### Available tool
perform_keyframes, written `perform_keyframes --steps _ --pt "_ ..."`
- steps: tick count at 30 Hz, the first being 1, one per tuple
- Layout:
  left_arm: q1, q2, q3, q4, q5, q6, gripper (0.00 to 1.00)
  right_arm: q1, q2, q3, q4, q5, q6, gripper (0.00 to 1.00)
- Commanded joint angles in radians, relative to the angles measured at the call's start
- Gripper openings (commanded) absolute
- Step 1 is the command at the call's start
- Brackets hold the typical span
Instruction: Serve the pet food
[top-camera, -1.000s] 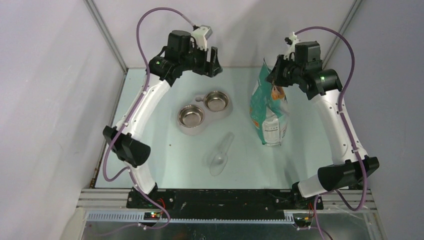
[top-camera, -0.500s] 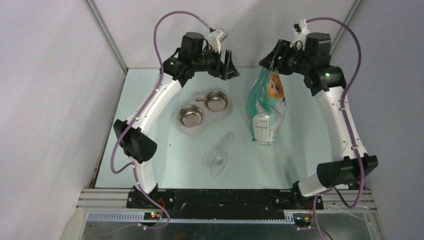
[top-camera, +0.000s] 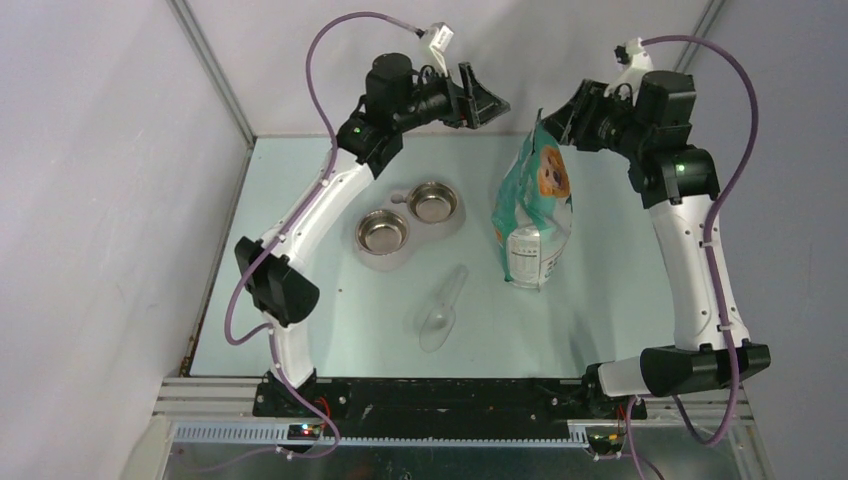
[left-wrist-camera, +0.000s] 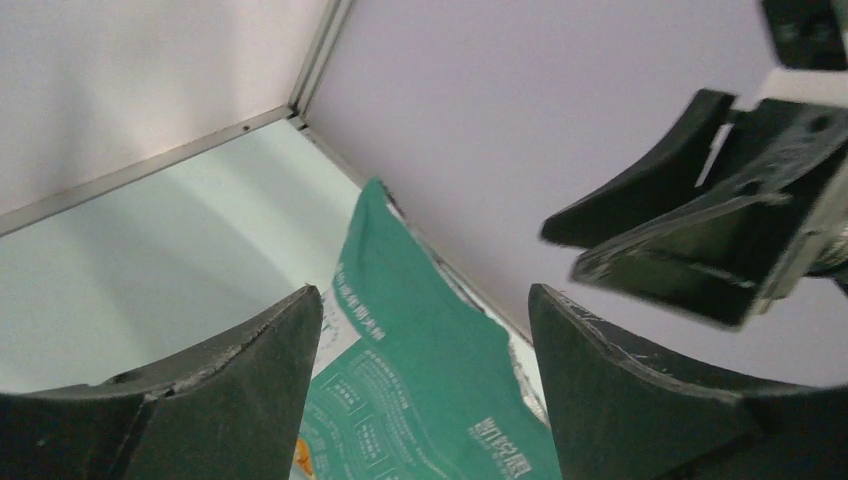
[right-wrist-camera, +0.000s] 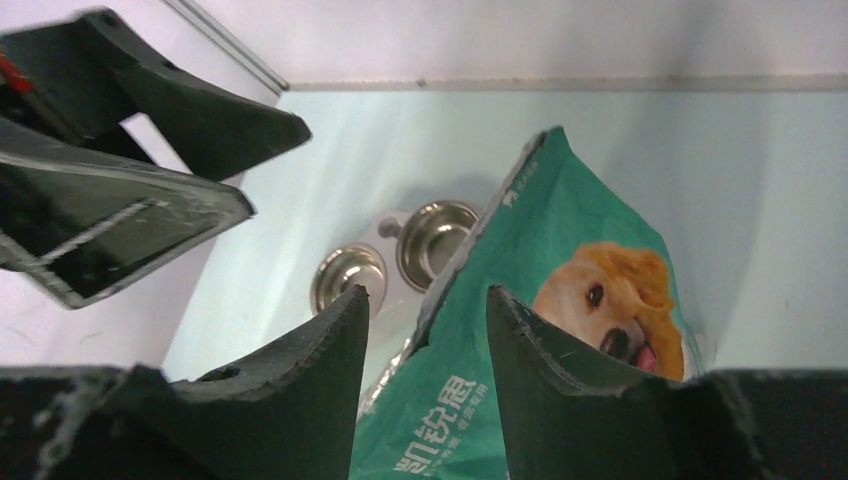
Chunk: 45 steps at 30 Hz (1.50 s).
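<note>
Now that the right jaws have let go of its top, the teal-green and white printed bag (top-camera: 535, 215) stands by itself toward the far right corner of the bench (top-camera: 300, 300). Those jaws are spread, with the bag's top edge loose between them and nothing pinched. My left arm (top-camera: 330, 190) has swung along the far edge towards the bag, its jaws spread wide and empty. It looks like a handover or a two-handed opening. I see no small brown-orange kibble anywhere. The twin round steel bowls (top-camera: 407, 222) mid-bench look bare, so I judge the food is all still in the bag. The clear plastic scoop (top-camera: 442, 310) lies untouched nearer the near edge. Serving hasn't started.
</note>
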Motion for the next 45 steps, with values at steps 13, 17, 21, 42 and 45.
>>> perform_keyframes --steps 13,17,21,42,45 --pt "-0.120 0.013 -0.017 -0.018 -0.064 0.062 0.70 0.061 0.036 -0.024 -0.124 0.134 -0.068 0.44" --pt "-0.136 0.016 -0.047 -0.040 -0.106 0.092 0.62 0.059 0.025 -0.041 -0.108 0.121 -0.049 0.43" --pt "-0.140 0.023 -0.054 -0.055 -0.105 0.107 0.55 0.059 0.009 -0.046 -0.105 0.134 -0.058 0.43" --pt "-0.099 -0.002 -0.065 0.097 -0.036 0.076 0.68 0.044 -0.016 -0.052 -0.098 0.159 -0.094 0.43" --pt "-0.092 0.006 -0.051 0.155 0.076 0.068 0.70 0.029 -0.023 -0.054 -0.095 0.155 -0.112 0.44"
